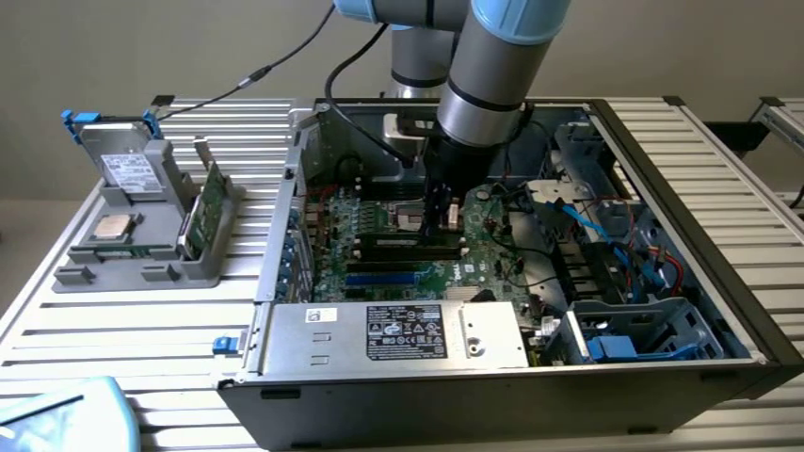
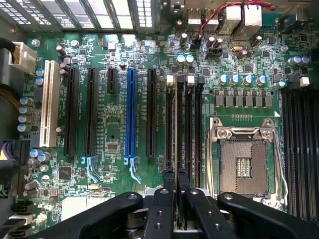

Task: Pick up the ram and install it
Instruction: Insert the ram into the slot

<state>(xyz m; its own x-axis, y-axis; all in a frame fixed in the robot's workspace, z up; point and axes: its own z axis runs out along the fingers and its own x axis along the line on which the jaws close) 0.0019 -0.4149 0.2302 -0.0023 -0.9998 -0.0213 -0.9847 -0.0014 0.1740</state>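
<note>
Robot arm's black two-fingered hand (image 1: 446,222), fingers drawn almost together, appears to pinch the ram (image 1: 405,247), a long, thin dark-green circuit-board stick with black chips, at the centre of the exterior view. The stick hangs directly over the black memory slots (image 2: 197,129) of the green motherboard (image 2: 114,124). Its long axis lies parallel to them, reaching from the hand towards the exterior view's left.

A robotics lab workbench: a robot arm (image 1: 484,85) over an open computer case (image 1: 503,400) on a slotted aluminium table (image 1: 126,330), with a grey parts holder (image 1: 157,268) at nine o'clock.
</note>
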